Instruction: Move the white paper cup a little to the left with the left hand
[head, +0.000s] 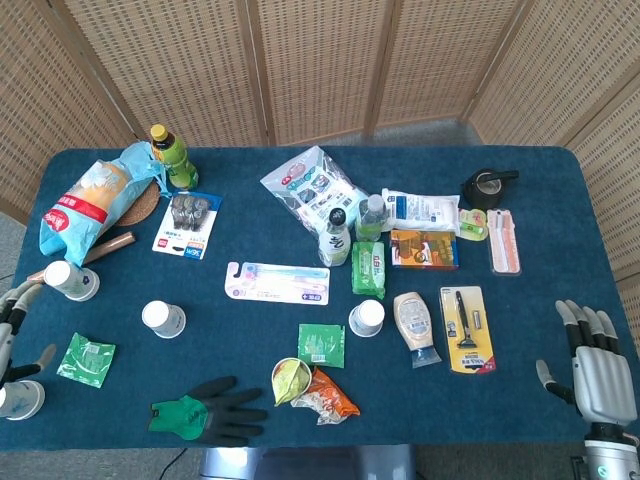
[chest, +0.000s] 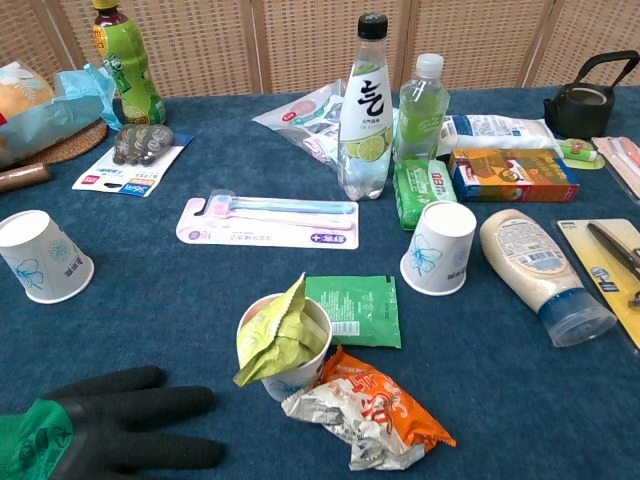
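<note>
White paper cup (head: 163, 319): we find it upside down on the blue table (head: 250, 340), left of centre, just left of the near end of the toothbrush pack (head: 277, 282); in the chest view it stands at the left edge.
Left hand (head: 12, 330): we see only part of it at the far-left edge of the head view, fingers apart, holding nothing; well left of the cup and apart from it.
Between hand and cup: we note a green sachet (head: 86, 360) on the cloth.
Right hand (head: 590, 365): we see it at the near right corner, fingers spread, empty.
Near the cup: we list a black-and-green glove (head: 205, 410) on the near side and a battery card (head: 187, 226) on the far side.
</note>
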